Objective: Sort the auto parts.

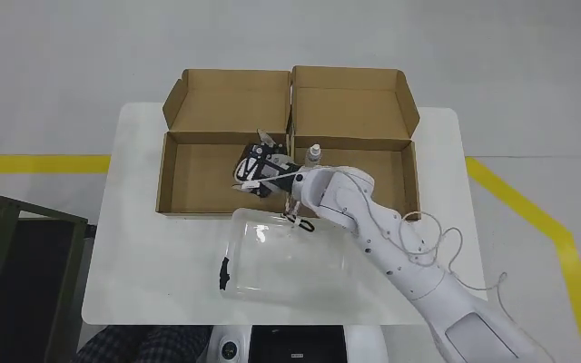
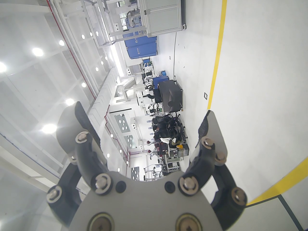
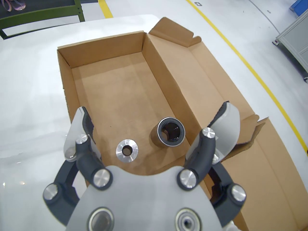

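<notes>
Now — right end effector (image 3: 154, 110): jaws apart, empty, above a cardboard box (image 1: 195, 177)
Left end effector (image 2: 144, 110): jaws apart, facing the workshop hall (image 2: 154, 97)
Bench (image 1: 136, 236): white — yellow floor lines (image 1: 54, 163) beside

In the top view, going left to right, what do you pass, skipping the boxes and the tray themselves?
Dark green cart → right gripper over the left cardboard box → small white part in the right cardboard box.

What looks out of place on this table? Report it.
Nothing stands out. The silver bushing and the black-rimmed bearing stand upright, apart, in the cardboard box below the open right gripper; the box looks undamaged.
</notes>
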